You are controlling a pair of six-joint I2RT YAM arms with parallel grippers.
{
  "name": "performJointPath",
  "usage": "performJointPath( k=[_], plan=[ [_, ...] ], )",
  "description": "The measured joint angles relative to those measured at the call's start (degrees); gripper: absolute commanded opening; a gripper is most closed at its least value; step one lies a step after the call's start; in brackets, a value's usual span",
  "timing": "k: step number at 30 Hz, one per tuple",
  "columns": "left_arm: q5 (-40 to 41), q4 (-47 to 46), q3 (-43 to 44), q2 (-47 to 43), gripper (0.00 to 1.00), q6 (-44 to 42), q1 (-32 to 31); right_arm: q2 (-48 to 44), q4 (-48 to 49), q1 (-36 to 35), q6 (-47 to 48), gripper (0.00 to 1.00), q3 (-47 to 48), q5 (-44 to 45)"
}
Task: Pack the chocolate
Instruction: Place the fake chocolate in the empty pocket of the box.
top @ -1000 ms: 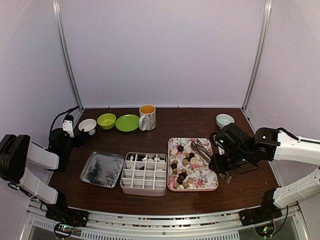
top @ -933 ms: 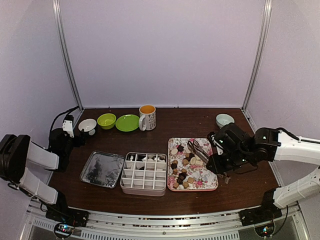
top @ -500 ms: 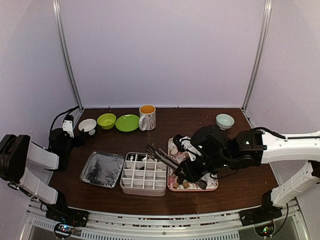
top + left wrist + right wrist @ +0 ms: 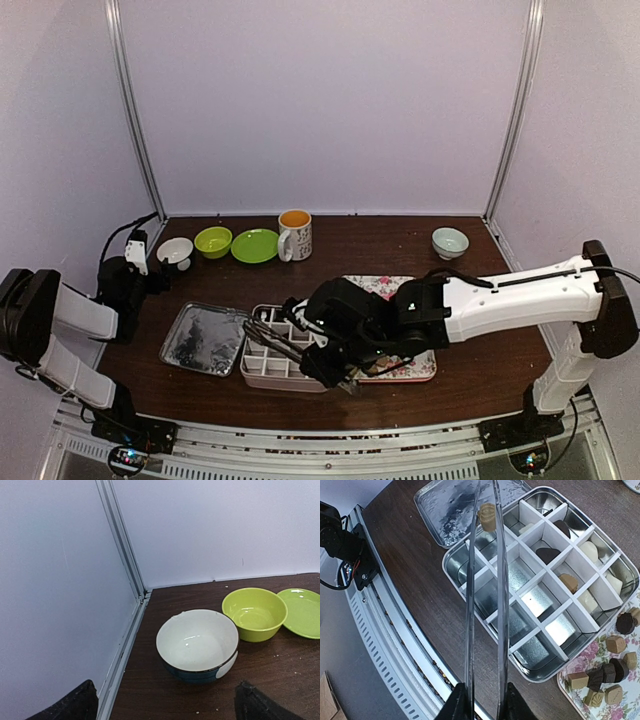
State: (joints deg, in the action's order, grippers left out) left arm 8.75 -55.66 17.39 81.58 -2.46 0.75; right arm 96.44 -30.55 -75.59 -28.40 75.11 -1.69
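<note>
I see a white bowl (image 4: 197,642). A green bowl (image 4: 255,612) sits just beside it, then a green plate (image 4: 302,612).

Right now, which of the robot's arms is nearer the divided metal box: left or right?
Right. The right tool hangs at the near edge of the box, its tongs reaching across it. The left tool sits by the white bowl, well to the box's left.

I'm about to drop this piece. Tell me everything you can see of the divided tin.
The divided tin is a shiny metal rectangle with rounded corners, lying flat on the dark table. White dividers split it into a grid of small cells. A few chocolates, white, dark and tan, sit in the far cells; the others are bare. A metal lid lies on its left and the floral tray on its right. The tongs hang over it, holding a tan piece.
</note>
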Motion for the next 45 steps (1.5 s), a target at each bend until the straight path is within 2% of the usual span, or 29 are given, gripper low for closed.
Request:
performJointPath(
  k=[10, 17, 29, 37, 45],
  plan=[
    [0.0, 0.0, 0.0, 0.0, 0.98, 0.0, 0.0, 0.57, -1.2, -0.74, 1.27, 0.26, 0.42, -0.52],
    [0.0, 0.0, 0.0, 0.0, 0.98, 0.0, 0.0, 1.33, -1.51, -1.05, 1.42, 0.45, 0.42, -0.79],
    [0.0, -0.02, 0.0, 0.0, 0.98, 0.0, 0.0, -0.59, -2.23, -0.42, 1.07, 0.39, 0.22, 4.48],
    [0.0, 0.0, 0.0, 0.0, 0.98, 0.0, 0.0, -11.61, -6.16, 2.38, 1.31, 0.39, -4.61, 5.97],
    [0.0, -0.02, 0.0, 0.0, 0.98, 0.0, 0.0, -21.57, -14.12, 5.55, 1.51, 0.37, -13.53, 6.03]
  ],
)
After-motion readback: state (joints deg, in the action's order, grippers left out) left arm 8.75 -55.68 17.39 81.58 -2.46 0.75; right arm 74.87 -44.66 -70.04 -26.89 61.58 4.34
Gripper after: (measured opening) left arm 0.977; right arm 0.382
